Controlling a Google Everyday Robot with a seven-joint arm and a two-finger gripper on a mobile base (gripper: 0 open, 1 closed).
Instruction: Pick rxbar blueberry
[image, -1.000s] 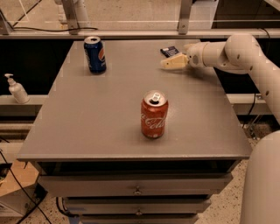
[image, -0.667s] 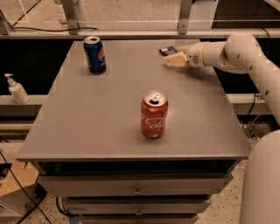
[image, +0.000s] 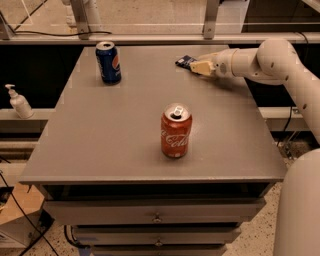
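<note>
- Fingers (image: 200, 67) of the gripper (image: 194, 65) sit right at the rxbar blueberry (image: 184, 61), but I cannot tell if they are spread or pinching.
- It lies flat by the far edge of the table (image: 100, 150), toward the right corner.
- It looks light, thin and a bit slippery, so it is best to grab it across its narrow sides.

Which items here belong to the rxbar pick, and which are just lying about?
Job: rxbar blueberry, at the back of the table; gripper right beside it.
Lying about: Pepsi can, Coca-Cola can, pump bottle left of the table.
</note>
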